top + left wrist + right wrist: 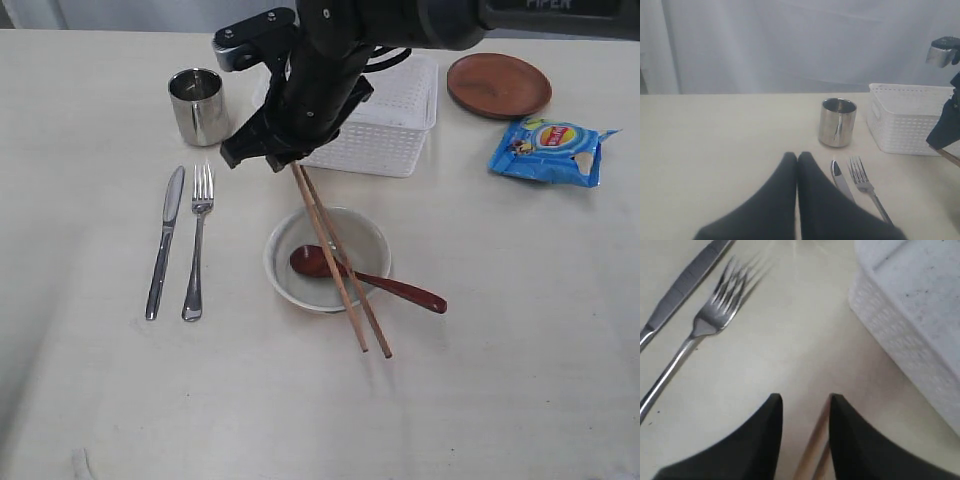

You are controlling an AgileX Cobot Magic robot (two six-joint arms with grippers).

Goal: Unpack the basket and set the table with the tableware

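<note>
right gripper (805,399) parted, just above the upper ends of two wooden chopsticks (332,265) lying across the bowl (372,238); left gripper (797,155) clenched, empty, over the desk (715,140).

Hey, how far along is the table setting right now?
Already out on the table: cup, knife, fork, plate, and the spoon in the bowl. In hand: nothing; the chopsticks lie across the bowl, upper ends just below the right gripper's parted jaws. Left: what shows of the basket looks empty, so probably just drawing the arm away.

Exterior high, angled down; wrist views low, close, sharing fork (864,184).
</note>
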